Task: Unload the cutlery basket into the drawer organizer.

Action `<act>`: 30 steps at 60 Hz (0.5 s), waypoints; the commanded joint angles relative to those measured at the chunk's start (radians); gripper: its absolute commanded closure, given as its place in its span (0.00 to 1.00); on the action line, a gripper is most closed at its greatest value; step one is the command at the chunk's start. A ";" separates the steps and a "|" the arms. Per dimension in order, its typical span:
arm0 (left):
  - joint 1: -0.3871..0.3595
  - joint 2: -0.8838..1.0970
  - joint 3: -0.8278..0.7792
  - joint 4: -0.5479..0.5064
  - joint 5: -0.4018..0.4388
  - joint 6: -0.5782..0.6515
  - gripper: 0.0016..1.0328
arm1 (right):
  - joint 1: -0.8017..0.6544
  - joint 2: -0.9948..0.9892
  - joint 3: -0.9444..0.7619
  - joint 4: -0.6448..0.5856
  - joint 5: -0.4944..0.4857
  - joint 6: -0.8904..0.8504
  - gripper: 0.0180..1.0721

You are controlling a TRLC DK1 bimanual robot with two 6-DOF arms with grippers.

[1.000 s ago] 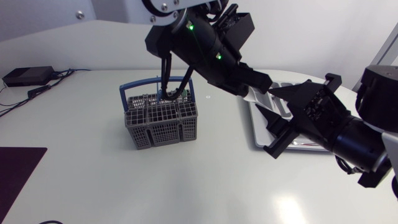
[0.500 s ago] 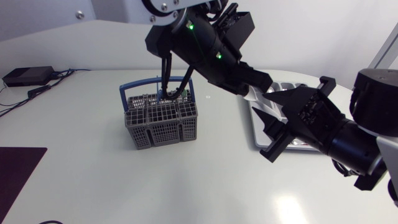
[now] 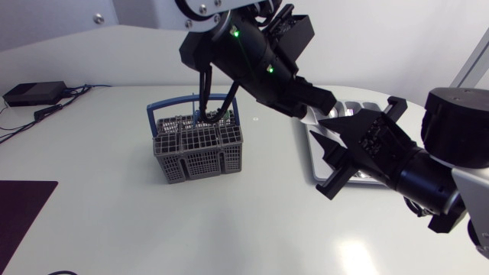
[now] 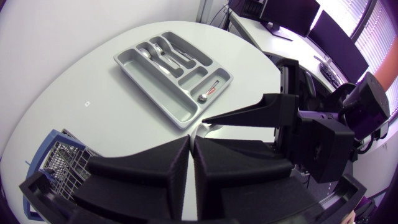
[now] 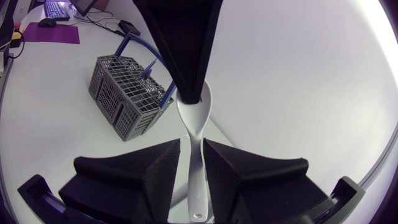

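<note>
The left fingers (image 5: 181, 50) clamp the spoon (image 5: 194, 134) by its bowl above the table near the organizer tray's left side, apparently offering its handle to the open right fingers (image 5: 158, 171) straddling it.

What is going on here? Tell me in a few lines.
A handover in mid-air. The left gripper is shut on the bowl end of a white spoon, held above the table. The right gripper is open, with the spoon's handle between its fingers and not clearly clamped. The grey mesh cutlery basket with a blue handle stands on the table. The grey drawer organizer tray already holds some metal cutlery.
</note>
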 commanded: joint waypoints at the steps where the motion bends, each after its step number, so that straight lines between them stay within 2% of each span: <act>1: -0.011 -0.006 -0.016 0.012 0.010 -0.022 0.90 | 0.017 0.009 -0.022 0.016 0.009 0.015 0.80; 11: -0.015 -0.006 -0.025 0.017 0.010 -0.022 0.90 | 0.023 0.014 -0.023 0.016 0.008 0.012 0.94; 24: -0.017 -0.014 -0.022 0.026 0.011 -0.022 0.89 | 0.023 0.023 -0.025 0.008 0.003 0.012 0.95; 26: -0.017 -0.018 -0.022 0.031 0.011 -0.023 0.85 | 0.023 0.023 -0.027 0.008 0.002 0.010 0.95; 29: -0.015 -0.029 -0.022 0.043 0.010 -0.023 0.64 | 0.023 0.020 -0.030 0.005 -0.003 0.010 0.95; 30: -0.014 -0.032 -0.022 0.046 0.011 -0.023 0.60 | 0.023 0.020 -0.030 0.002 -0.007 0.010 0.95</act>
